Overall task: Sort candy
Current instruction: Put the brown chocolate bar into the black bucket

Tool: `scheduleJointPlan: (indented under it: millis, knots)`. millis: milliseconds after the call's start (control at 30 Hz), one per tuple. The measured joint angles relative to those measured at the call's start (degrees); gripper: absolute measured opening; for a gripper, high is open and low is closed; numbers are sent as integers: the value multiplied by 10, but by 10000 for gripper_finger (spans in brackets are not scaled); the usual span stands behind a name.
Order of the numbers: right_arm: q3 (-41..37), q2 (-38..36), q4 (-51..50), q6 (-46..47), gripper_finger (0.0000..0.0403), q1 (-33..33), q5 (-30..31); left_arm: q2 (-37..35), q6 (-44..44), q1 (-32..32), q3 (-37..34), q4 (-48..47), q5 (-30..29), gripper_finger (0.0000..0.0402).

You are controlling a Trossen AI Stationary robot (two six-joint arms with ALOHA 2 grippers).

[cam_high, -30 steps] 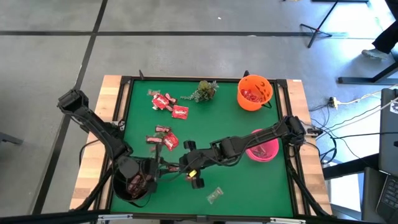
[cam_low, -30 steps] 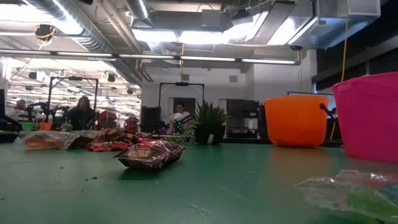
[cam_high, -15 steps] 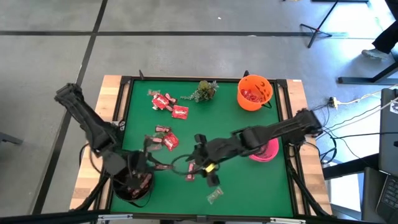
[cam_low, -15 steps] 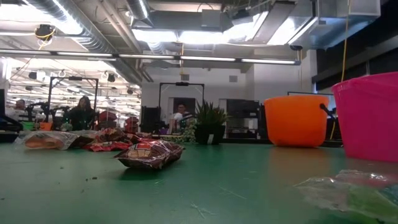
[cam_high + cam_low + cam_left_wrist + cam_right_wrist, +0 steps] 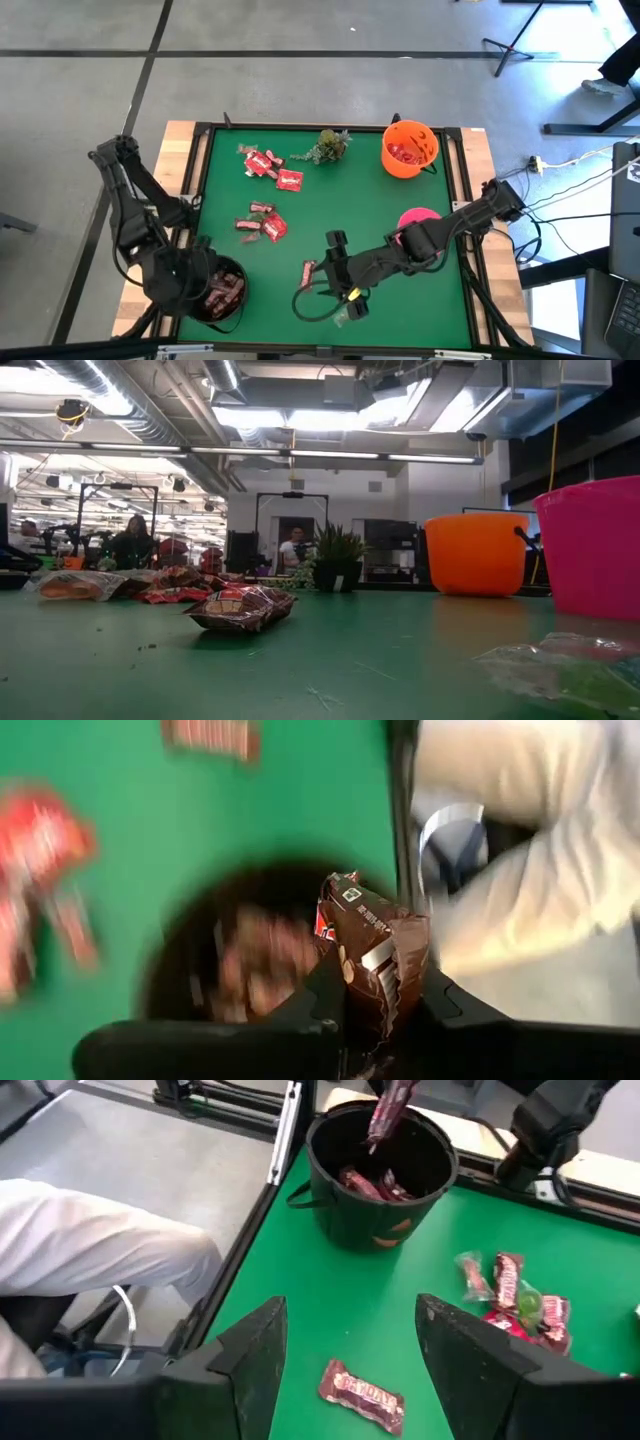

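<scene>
My left gripper (image 5: 203, 284) is shut on a dark brown candy bar (image 5: 389, 1110) that hangs over the black bowl (image 5: 225, 312) at the table's near left corner; more dark bars lie in that bowl. My right gripper (image 5: 334, 276) hovers open at the table's near middle, above a dark bar (image 5: 308, 272) lying flat on the green mat; in the right wrist view this bar (image 5: 361, 1395) lies below the spread fingers. A clear-wrapped candy (image 5: 345, 316) lies nearer the front edge. Red packets (image 5: 266, 164) and mixed candy (image 5: 261, 225) lie on the left half. My left gripper pinches one end of the dark bar (image 5: 381, 992) between its two fingers, coming from above and slanting down. The rest of the bar (image 5: 372, 932) juts past the fingertips. It is lifted clear and hangs nearly upright over the black bowl's opening (image 5: 400, 1155).
An orange bowl (image 5: 411, 160) with red candy stands at the far right, a pink bowl (image 5: 417, 217) under my right arm, a green plant sprig (image 5: 329, 144) at the far middle. A person's white-clad limb (image 5: 90, 1250) is beside the table near the black bowl.
My left gripper has risen and swung from the near middle toward the table's near left corner, tipping to point down, and now holds the bar over the black bowl. My right gripper has drawn back toward the table's right edge and risen, uncovering the dark bar on the mat.
</scene>
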Motion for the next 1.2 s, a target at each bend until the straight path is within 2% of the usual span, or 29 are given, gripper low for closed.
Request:
scheduleJointPlan:
  millis: [133, 233, 667, 867, 933, 1000, 1200]
  knots:
    - [0, 4, -7, 1, 220, 0, 6, 12, -132, -13, 0, -88, 86, 36]
    - [-1, 10, -9, 3, 220, -1, 6, 13, -179, -19, -1, -122, 105, 47]
    - [-52, 11, 2, 0, 220, -1, 36, 13, -188, -6, -3, -131, 109, 151]
    - [-84, 12, 64, 7, 220, -2, 52, 13, -205, 25, -3, -138, 122, 161]
    - [-96, 19, 70, 4, 220, -7, 51, 11, -173, 34, -3, -129, 92, 160]
    - [-109, 29, 68, 7, 220, -11, 50, 9, -122, 37, -3, -101, 39, 160]
    - [-146, 78, 111, 46, 220, -44, 32, 7, 42, -12, -3, 3, -222, 159]
